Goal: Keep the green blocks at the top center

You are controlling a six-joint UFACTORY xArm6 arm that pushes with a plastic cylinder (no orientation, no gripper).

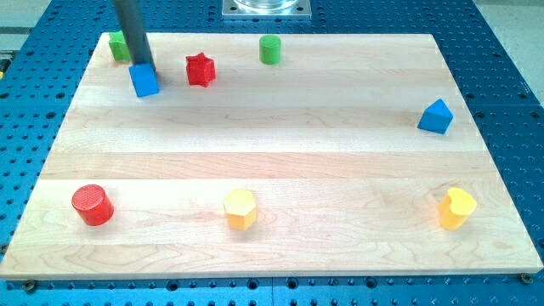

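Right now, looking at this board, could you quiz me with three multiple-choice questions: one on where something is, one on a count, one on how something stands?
1. Where is the green cylinder?
A. the view's top, near centre
B. the view's bottom left
C. the view's right edge

2. How many yellow blocks are on the board?
A. one
B. two
C. three

3. How does my tip stand to the blue cube?
A. far off, across the board
B. right at its top edge
C. beside the red cylinder

Answers:
1. A, it sits by the top edge near the middle.
2. B, a yellow hexagon at bottom centre and a yellow block at bottom right.
3. B, the rod ends at the cube, with a green block partly hidden behind it.
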